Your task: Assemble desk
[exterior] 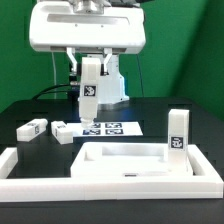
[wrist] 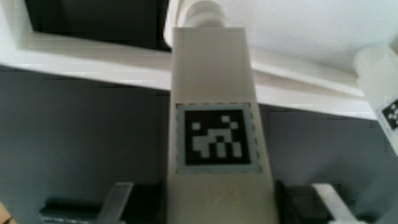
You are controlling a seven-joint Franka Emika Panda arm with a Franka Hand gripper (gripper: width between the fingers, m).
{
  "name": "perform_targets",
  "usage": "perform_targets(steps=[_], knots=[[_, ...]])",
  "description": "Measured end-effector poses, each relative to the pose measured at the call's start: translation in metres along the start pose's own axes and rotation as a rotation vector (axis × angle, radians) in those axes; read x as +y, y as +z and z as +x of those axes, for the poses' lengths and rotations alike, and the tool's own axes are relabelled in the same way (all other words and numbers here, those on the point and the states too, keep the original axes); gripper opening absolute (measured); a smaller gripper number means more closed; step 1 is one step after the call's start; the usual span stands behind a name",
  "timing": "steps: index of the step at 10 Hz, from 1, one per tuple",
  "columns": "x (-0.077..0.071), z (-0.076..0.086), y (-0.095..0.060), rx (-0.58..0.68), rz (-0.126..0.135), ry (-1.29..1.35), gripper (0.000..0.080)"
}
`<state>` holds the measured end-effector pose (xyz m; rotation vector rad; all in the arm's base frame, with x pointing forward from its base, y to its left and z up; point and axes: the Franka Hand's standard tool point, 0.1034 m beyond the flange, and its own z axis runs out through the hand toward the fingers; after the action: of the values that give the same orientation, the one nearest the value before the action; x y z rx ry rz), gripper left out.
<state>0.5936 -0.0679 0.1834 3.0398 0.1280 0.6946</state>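
Observation:
My gripper (exterior: 90, 84) hangs over the back of the table, shut on a white square desk leg (exterior: 89, 98) that it holds upright above the marker board (exterior: 108, 128). In the wrist view the leg (wrist: 217, 90) runs down the middle between my fingers (wrist: 121, 203), its tag facing the camera. The rimmed desk top panel (exterior: 125, 156) lies flat in front. Two legs (exterior: 32, 128) (exterior: 65, 132) lie at the exterior view's left. Another leg (exterior: 178, 131) stands upright at the right.
Long low white border bars run along the front (exterior: 120, 190) and the exterior view's left (exterior: 10, 162). In the wrist view a white part with a tag shows at the edge (wrist: 388, 110), and white surfaces lie beyond the held leg (wrist: 311, 85).

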Motion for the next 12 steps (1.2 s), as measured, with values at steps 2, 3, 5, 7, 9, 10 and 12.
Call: perform_targets(steps=[2, 3, 5, 7, 9, 10, 12], knots=[[0.022, 0.025, -0.006, 0.026, 0.027, 0.056, 0.0288], [0.027, 0.029, -0.006, 0.045, 0.034, 0.079, 0.0288], [0.018, 0.029, -0.005, 0.052, 0.036, 0.094, 0.0288], [0.021, 0.027, -0.004, 0.066, 0.02, 0.085, 0.0288], [0.027, 0.001, 0.008, 0.083, -0.035, 0.078, 0.0289], [0.027, 0.006, 0.013, 0.084, -0.034, 0.091, 0.0289], [0.024, 0.017, 0.032, 0.095, -0.033, 0.145, 0.029]])
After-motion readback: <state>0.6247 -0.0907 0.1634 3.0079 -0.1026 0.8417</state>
